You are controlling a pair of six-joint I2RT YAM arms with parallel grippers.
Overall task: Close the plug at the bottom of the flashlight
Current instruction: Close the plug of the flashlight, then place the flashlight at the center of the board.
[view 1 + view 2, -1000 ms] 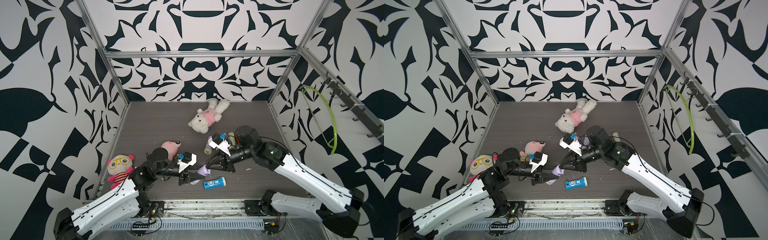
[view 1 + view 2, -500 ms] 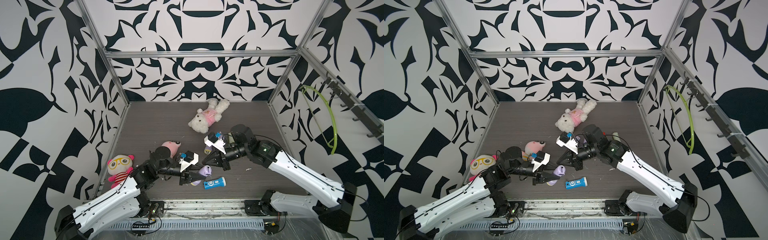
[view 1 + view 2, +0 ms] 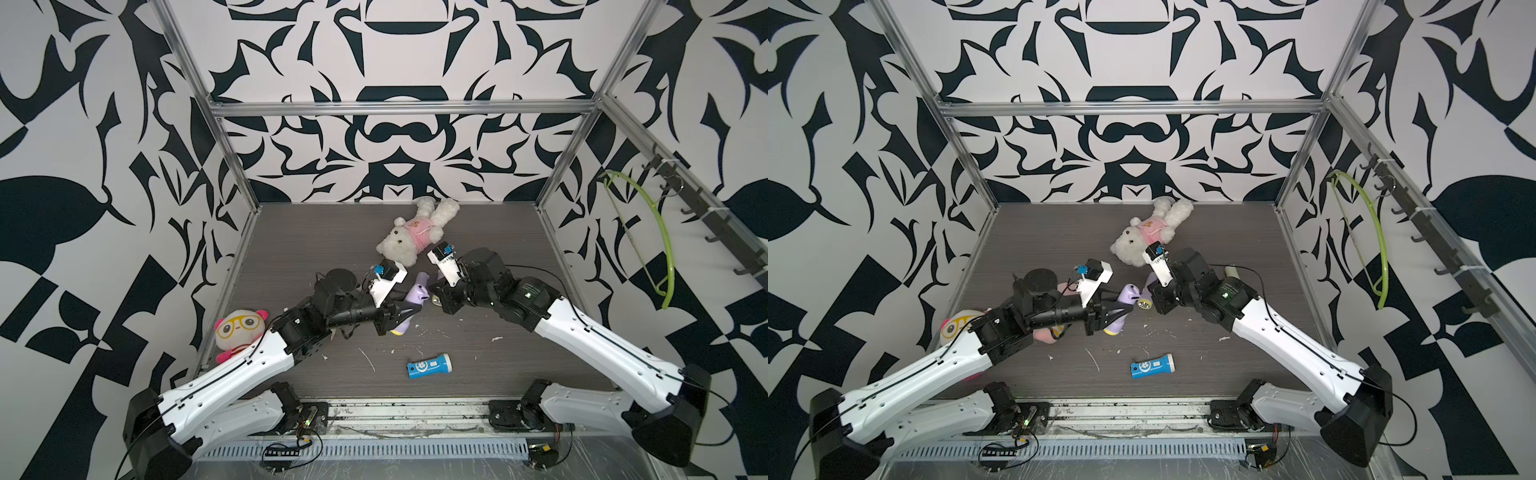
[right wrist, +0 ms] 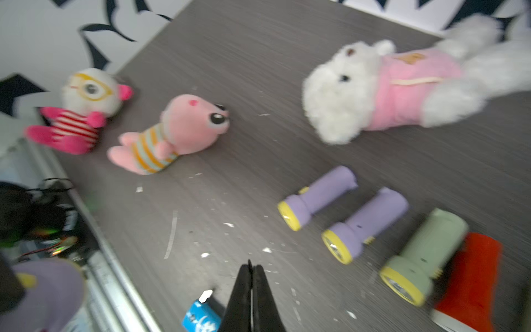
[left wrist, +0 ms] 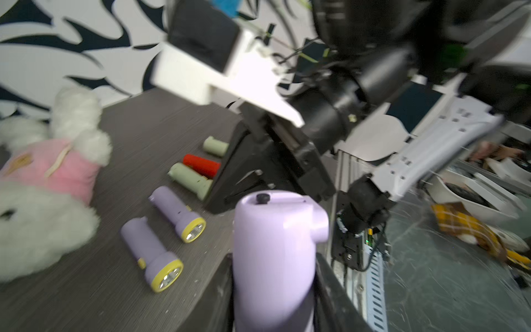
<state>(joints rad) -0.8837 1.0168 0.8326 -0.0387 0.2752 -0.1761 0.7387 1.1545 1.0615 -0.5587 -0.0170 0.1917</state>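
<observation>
The left hand (image 5: pixel 274 258) has lifted the purple flashlight (image 3: pixel 417 296) up and a bit farther back than it was a second ago. It grips the flashlight tight round the middle, with the bottom end pointing up. A second ago the right hand (image 4: pixel 251 276) was low down by that end. Now it has pulled back to the right. It sits just beside the flashlight and, as far as I can see, does not touch it. Its fingers are pinched together with nothing in them.

On the bottom end, the little black plug (image 5: pixel 263 198) looks pushed in, and only a small knob shows. So I think the push is done and the job is nearly over. The picture is blurry, though, so I can't be sure the plug is all the way in.

The worktop (image 3: pixel 311 249) is dark grey with white crumbs (image 3: pixel 368 359) on it. A blue flashlight (image 3: pixel 429 366) lies near the front. Two more purple flashlights (image 5: pixel 178 212), green ones (image 5: pixel 191 181) and a red one (image 5: pixel 201 165) lie farther back. There is a white bear (image 3: pixel 415 237), a pink toy (image 4: pixel 184 129) and a toy with yellow glasses (image 3: pixel 239 330) too. The walls (image 3: pixel 374 62) are black and white, and a green hoop (image 3: pixel 660 232) hangs on the right.
</observation>
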